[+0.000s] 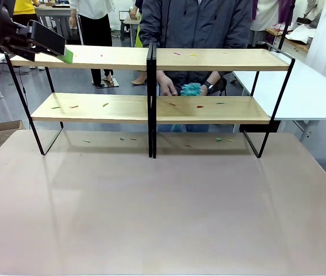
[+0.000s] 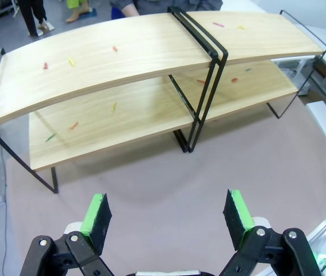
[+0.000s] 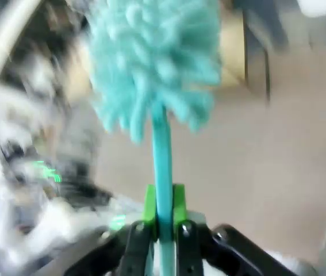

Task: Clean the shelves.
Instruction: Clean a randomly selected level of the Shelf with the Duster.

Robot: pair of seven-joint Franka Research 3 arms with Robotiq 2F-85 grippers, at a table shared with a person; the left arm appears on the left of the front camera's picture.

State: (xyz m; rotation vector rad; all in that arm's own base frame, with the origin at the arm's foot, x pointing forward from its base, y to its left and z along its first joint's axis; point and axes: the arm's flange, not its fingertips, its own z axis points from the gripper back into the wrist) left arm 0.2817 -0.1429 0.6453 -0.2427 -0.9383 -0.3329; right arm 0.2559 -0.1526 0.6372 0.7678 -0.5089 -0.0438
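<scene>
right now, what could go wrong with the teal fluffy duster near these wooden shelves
The right gripper pinches the teal fluffy duster by its thin handle; it may slip. The person's hand is behind the light-wood shelves; a sweep could hit it. The open left gripper, near the top board, could bump it.

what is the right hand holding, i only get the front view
Observer: The right hand is shut on the thin handle of a teal duster.
Operator: ok and the left hand, open or shut
Observer: The left hand is open and empty, pads wide apart.
Operator: how many scraps on the upper left board
Observer: Three scraps lie on that board of the shelves, seen from above.
</scene>
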